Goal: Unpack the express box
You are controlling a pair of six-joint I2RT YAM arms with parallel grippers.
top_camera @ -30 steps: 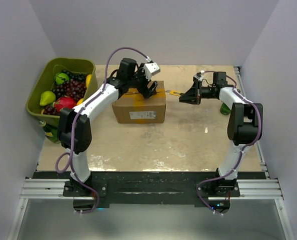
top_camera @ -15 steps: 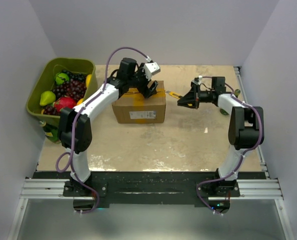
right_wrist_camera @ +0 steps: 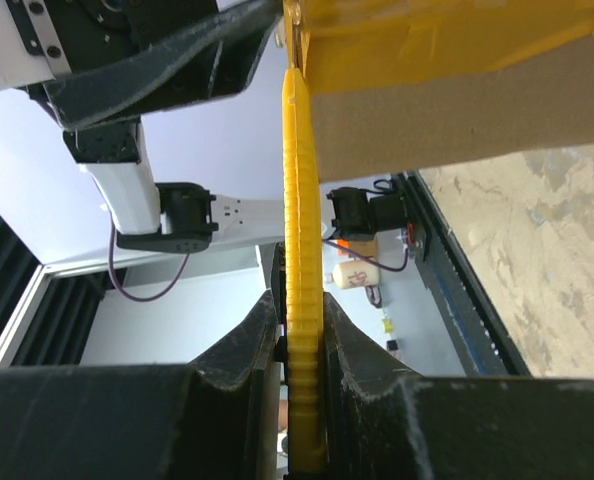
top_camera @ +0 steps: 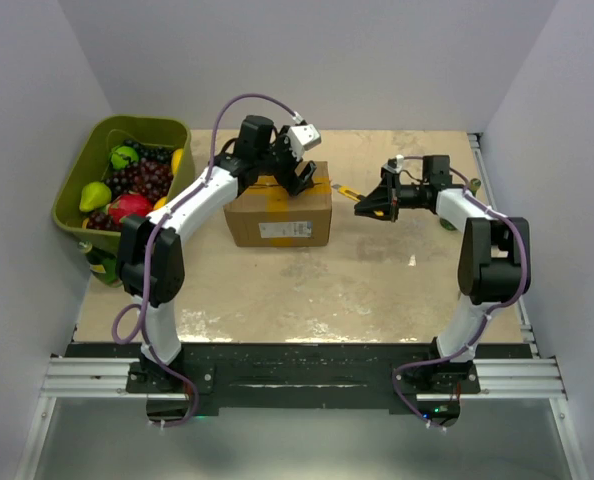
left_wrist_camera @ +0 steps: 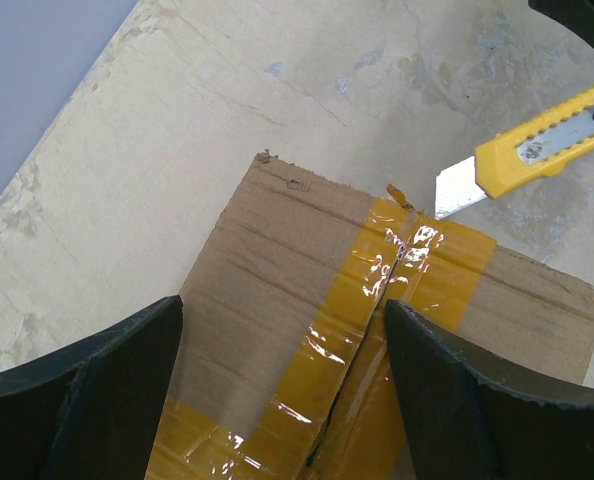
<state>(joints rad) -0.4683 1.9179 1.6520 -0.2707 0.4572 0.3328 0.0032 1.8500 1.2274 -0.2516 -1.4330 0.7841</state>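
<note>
The express box [top_camera: 277, 222], brown cardboard with yellow tape, stands mid-table with a white label on its near side. My left gripper [top_camera: 299, 180] hovers open over its top; in the left wrist view the fingers straddle the taped centre seam [left_wrist_camera: 377, 330], which shows a dark split. My right gripper [top_camera: 374, 204] sits right of the box, shut on a yellow utility knife [top_camera: 345, 189]. The knife's blade [left_wrist_camera: 455, 187] is just beyond the box's right end, near the seam. In the right wrist view the knife [right_wrist_camera: 302, 250] runs up from between the fingers toward the box [right_wrist_camera: 457, 100].
An olive-green bin [top_camera: 97, 140] full of fruit stands at the far left of the table. A small green object [top_camera: 448, 219] lies by the right arm's elbow. Walls close in the table on the left, back and right.
My right gripper has moved a little toward the near side, knife still in it, blade staying by the box's right end. The left arm has not moved.
</note>
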